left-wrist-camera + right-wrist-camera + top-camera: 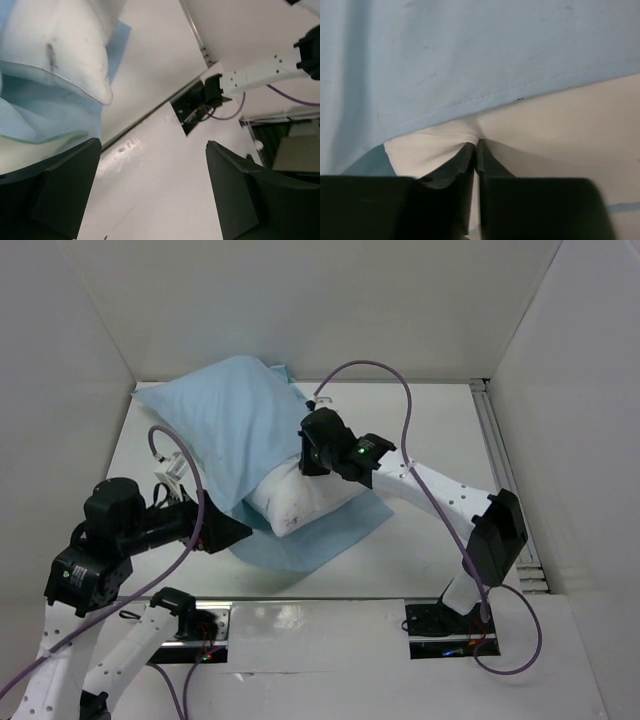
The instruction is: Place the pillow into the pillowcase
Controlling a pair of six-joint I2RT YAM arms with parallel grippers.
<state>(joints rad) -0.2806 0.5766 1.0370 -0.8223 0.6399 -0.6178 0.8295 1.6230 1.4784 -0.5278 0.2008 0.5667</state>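
Pillow insertion, late stage. The pillowcase (235, 425) lies light-blue face up across the far left of the table (420, 550) and covers most of the pillow (295, 502). Only the near end of the pillow shows, a plump white corner projecting from the open mouth towards the arms. The lower lip of the pillowcase lies spread flat on the table beneath and beyond this exposed end. The right gripper (476, 145) is closed tight, with its tips pressed into the white cover just below the hem of the pillowcase. Whether a fold of fabric is caught between the tips cannot be told. The left gripper (154, 145) stands fully open beside the mouth and holds nothing; in its wrist view the pillow's end and the blue cloth lie ahead and to one side of the fingers. By this evidence the greater part of the task is done. What is left is to drive the last exposed end inside, or to draw the hem over it, until no white shows.
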